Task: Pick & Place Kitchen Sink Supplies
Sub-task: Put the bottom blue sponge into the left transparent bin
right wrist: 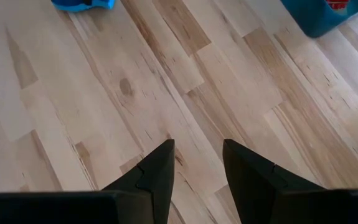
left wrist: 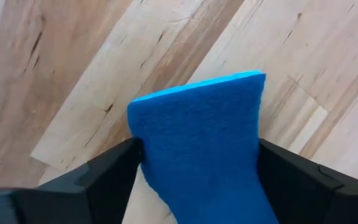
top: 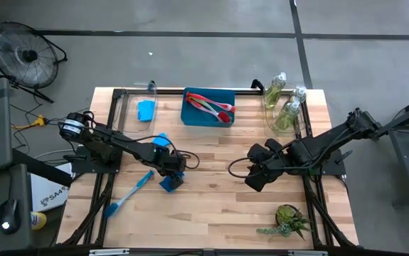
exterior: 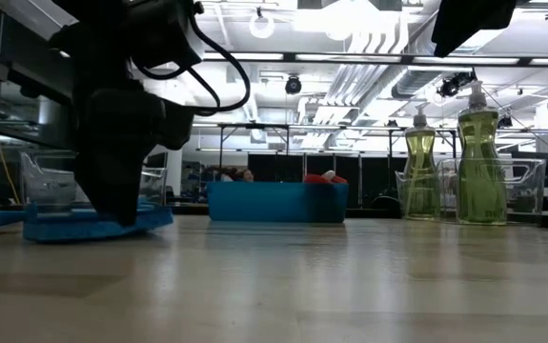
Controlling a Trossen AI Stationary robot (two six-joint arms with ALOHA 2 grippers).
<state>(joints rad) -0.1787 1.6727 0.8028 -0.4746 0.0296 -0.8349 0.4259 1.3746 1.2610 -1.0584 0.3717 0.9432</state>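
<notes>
Left wrist view: left fingers (left wrist: 197,180) bracket blue sponge (left wrist: 200,143), grip unclear; right fingers (right wrist: 197,165) apart.

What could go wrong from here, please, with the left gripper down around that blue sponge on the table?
1. The left gripper straddles the blue sponge, which lies on the table. The fingers sit at its edges, so the soft sponge might buckle or slip when squeezed.
2. The blue dish brush lies close beside the left gripper; a low swing could knock it.
3. Carrying toward the clear container could clip its rim.
</notes>
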